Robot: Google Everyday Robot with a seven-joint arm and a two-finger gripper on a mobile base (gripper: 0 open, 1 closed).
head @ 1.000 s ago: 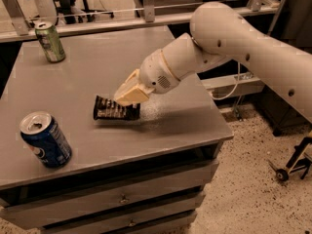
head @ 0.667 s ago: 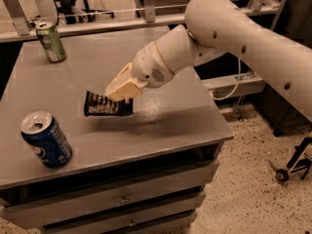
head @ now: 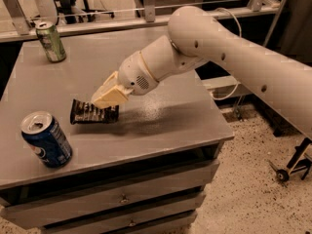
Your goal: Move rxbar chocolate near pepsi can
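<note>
The rxbar chocolate [head: 92,113] is a flat black bar with pale lettering, held just above the grey table [head: 161,126]. My gripper [head: 109,101] is shut on its right end, with the cream fingers [head: 110,94] over the wrapper. The pepsi can [head: 46,139], blue with a silver top, stands upright near the table's front left corner. The bar's left end is a short gap to the upper right of the can, apart from it.
A green can [head: 50,41] stands upright at the table's back left corner. My white arm [head: 234,57] reaches in from the right across the table. Drawers [head: 122,199] sit under the tabletop. A rail [head: 146,21] runs behind the table.
My gripper has carried the rxbar chocolate leftward and slightly forward, closer to the pepsi can. Both cans have stayed in place.
</note>
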